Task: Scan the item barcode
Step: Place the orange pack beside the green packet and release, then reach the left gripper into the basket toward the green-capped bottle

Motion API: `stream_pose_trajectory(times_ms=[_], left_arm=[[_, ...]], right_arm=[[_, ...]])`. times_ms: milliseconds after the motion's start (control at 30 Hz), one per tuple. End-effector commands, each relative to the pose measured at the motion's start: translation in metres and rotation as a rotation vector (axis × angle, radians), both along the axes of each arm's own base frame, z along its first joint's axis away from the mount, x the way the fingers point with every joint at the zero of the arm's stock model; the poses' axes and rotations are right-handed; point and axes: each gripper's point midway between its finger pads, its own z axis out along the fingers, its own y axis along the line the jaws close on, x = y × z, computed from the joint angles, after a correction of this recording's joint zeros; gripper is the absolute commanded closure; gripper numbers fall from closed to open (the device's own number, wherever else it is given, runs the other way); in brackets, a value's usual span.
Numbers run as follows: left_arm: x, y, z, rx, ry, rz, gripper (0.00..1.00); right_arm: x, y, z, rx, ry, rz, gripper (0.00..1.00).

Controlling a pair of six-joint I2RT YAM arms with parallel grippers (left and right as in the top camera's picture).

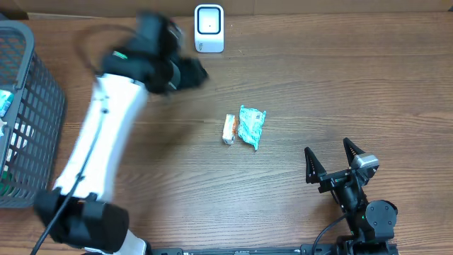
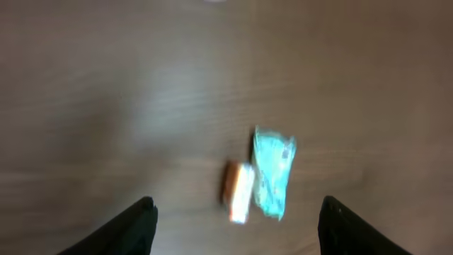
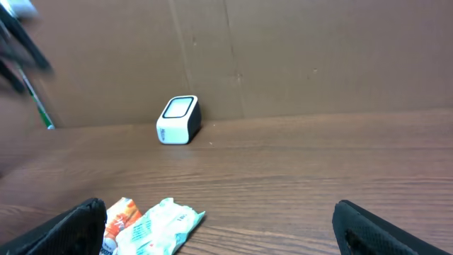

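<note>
Mid-table, teal pkt (image 1: 250, 126) & orange pkt (image 1: 228, 129) lie ahead of L tool (image 1: 192, 71), jaws apart; R tool (image 1: 328, 146) apart too.

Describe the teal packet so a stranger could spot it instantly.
On the wooden table, below the white scanner at the far edge, two packets lie side by side near the middle. The teal packet is the right-hand one overhead: crinkled and larger than the orange-and-white packet.
</note>
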Motion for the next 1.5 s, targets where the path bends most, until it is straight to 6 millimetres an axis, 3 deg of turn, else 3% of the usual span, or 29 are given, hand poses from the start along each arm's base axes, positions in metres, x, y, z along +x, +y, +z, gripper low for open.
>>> stream_pose_trajectory(times_ms=[0, 133, 233, 367, 433, 567, 733, 800, 833, 1033, 1233, 1467], left_arm=[[0.008, 0.054, 0.076, 0.042, -0.178, 0.063, 0.37], [-0.005, 0.135, 0.133, 0.071, -0.277, 0.252, 0.37], [-0.023, 0.199, 0.151, 0.097, -0.301, 0.414, 0.36], [-0.054, 0.274, 0.142, 0.119, -0.245, 0.620, 0.38], [-0.076, 0.314, 0.127, 0.134, -0.179, 0.760, 0.43], [-0.111, 0.371, 0.093, 0.121, -0.058, 1.002, 0.41], [-0.132, 0.402, 0.041, 0.081, 0.058, 1.099, 0.30], [-0.137, 0.411, 0.017, 0.068, 0.094, 1.120, 0.14], [-0.138, 0.415, 0.007, 0.065, 0.107, 1.129, 0.00], [-0.164, 0.439, -0.053, 0.063, 0.201, 1.241, 0.00], [-0.189, 0.453, -0.087, 0.146, 0.323, 1.300, 0.00], [-0.199, 0.456, -0.118, 0.168, 0.444, 1.297, 0.00]], right_arm=[[0.000, 0.000, -0.001, 0.000, -0.006, 0.000, 0.00], [0.000, 0.000, -0.001, 0.000, -0.006, 0.000, 0.00], [0.000, 0.000, -0.001, 0.000, -0.006, 0.000, 0.00], [0.000, 0.000, -0.001, 0.000, -0.006, 0.000, 0.00], [0.000, 0.000, -0.001, 0.000, -0.006, 0.000, 0.00], [0.000, 0.000, -0.001, 0.000, -0.006, 0.000, 0.00], [0.000, 0.000, -0.001, 0.000, -0.006, 0.000, 0.00], [0.000, 0.000, -0.001, 0.000, -0.006, 0.000, 0.00], [0.000, 0.000, -0.001, 0.000, -0.006, 0.000, 0.00], [0.000, 0.000, -0.001, 0.000, -0.006, 0.000, 0.00], [0.000, 0.000, -0.001, 0.000, -0.006, 0.000, 0.00], [0.000, 0.000, -0.001, -0.001, -0.006, 0.000, 0.00]])
